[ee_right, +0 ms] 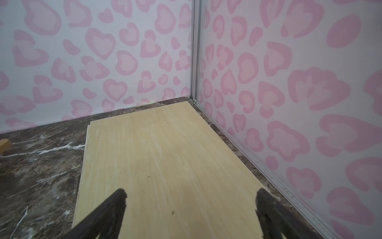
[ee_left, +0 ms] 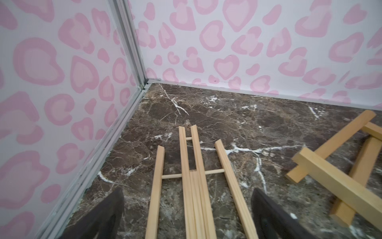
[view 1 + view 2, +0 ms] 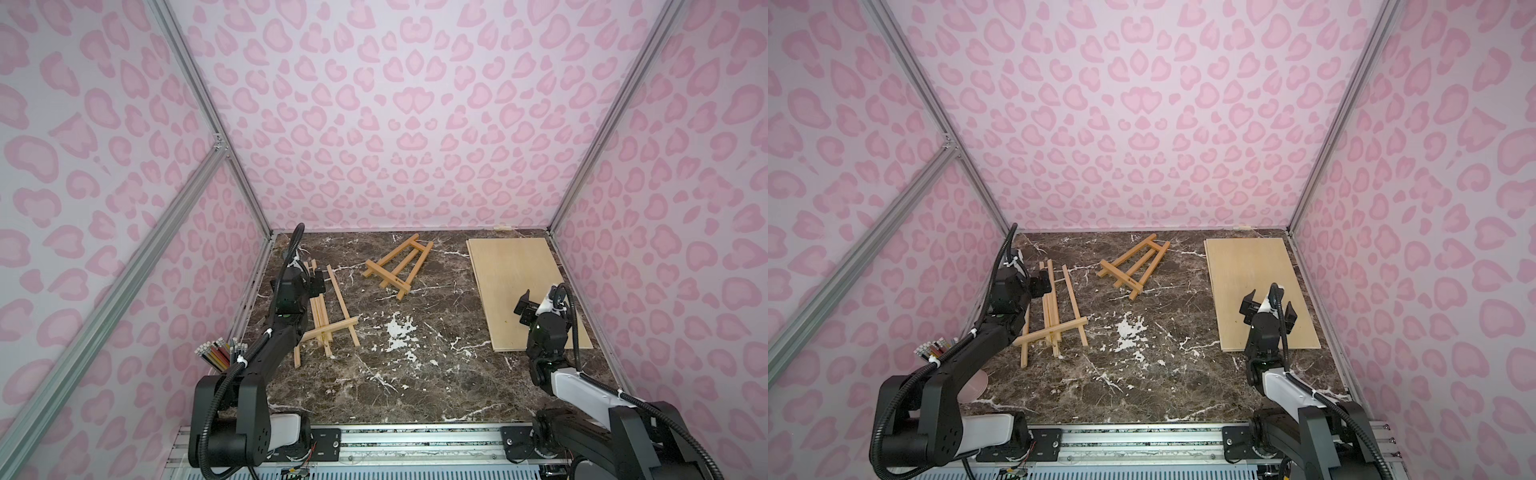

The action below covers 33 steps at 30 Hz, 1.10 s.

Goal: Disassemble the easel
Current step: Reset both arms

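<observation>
Logging left jaws spread wide above the far end of the pale easel, gripping nothing. From the left wrist: its slats framed between the two dark fingertips. Noting the pale easel folded flat on the dark marble counter, close to the left edge, ledge bar toward the front. Noting a darker, smaller easel also flat, farther back near centre, well apart from both arms. Recording right jaws equally wide and empty, poised over the plywood board in the back right corner. Spotting pencils at front left, beside the left arm.
</observation>
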Available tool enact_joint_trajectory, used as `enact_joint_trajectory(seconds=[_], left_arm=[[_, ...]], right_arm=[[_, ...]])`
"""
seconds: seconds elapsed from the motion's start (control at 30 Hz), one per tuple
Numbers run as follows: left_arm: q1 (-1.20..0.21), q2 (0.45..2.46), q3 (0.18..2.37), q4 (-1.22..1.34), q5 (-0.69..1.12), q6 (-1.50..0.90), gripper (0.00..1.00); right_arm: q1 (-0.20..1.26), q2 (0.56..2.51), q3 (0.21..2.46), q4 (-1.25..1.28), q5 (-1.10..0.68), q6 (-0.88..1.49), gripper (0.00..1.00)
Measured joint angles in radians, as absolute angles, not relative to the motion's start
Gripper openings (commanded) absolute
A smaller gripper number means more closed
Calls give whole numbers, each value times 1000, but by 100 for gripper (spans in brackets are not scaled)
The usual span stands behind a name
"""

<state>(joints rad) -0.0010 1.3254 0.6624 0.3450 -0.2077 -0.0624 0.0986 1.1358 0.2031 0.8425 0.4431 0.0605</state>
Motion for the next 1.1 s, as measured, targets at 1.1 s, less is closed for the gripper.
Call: enact_joint_trajectory(seconds=[1.1], left_arm=[[14, 1290, 485, 501, -98, 89, 100]], right_arm=[[-15, 1473, 114, 1306, -10, 16, 98]])
